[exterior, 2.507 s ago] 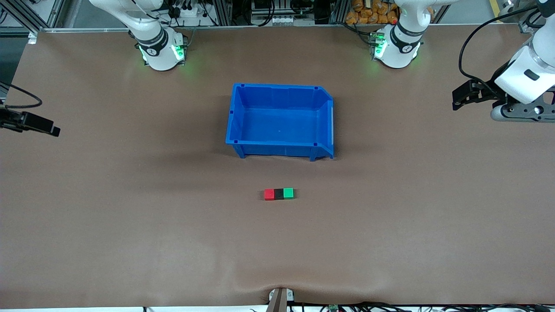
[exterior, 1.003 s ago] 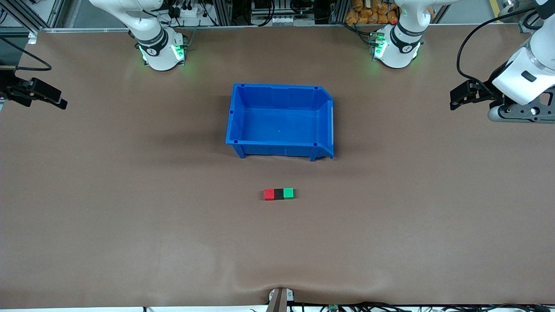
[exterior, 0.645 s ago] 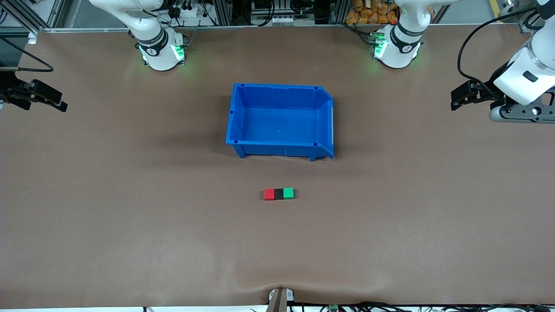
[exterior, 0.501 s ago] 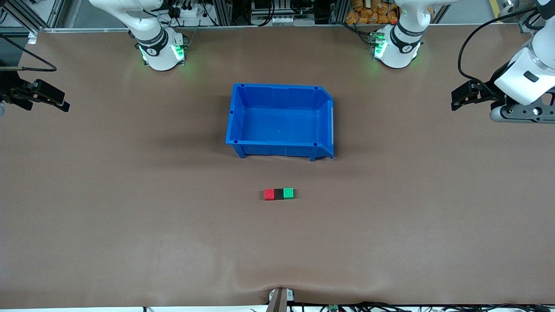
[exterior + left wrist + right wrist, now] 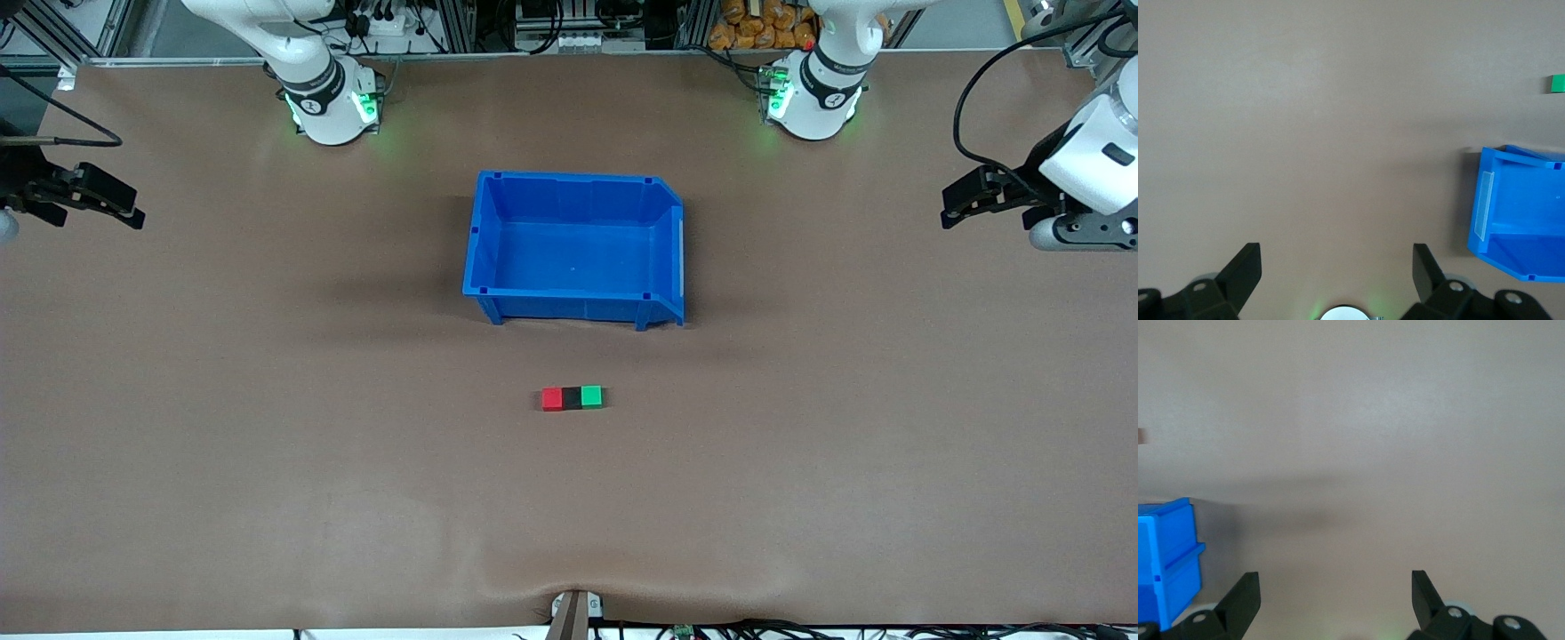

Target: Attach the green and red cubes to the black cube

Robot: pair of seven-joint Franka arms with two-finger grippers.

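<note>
The red cube point(image 5: 552, 398), black cube point(image 5: 572, 397) and green cube point(image 5: 591, 396) lie in one touching row on the table, black in the middle, nearer to the front camera than the blue bin. The left wrist view catches only the green cube point(image 5: 1557, 83), at its edge. My left gripper point(image 5: 956, 206) hangs open and empty over the left arm's end of the table, well away from the cubes. In its wrist view the left gripper point(image 5: 1336, 253) has only bare table between its fingers. My right gripper point(image 5: 124, 209) is open and empty over the right arm's end; its wrist view shows the right gripper point(image 5: 1335, 577) above bare table.
An empty blue bin point(image 5: 573, 176) stands mid-table between the cube row and the arm bases. It also shows as a blue bin point(image 5: 1521, 163) in the left wrist view and a blue bin point(image 5: 1171, 520) in the right wrist view. The brown table top is smooth at the front edge point(image 5: 573, 591).
The left gripper has drifted slightly inward. The right gripper has shifted slightly outward. The cubes and bin have not moved.
</note>
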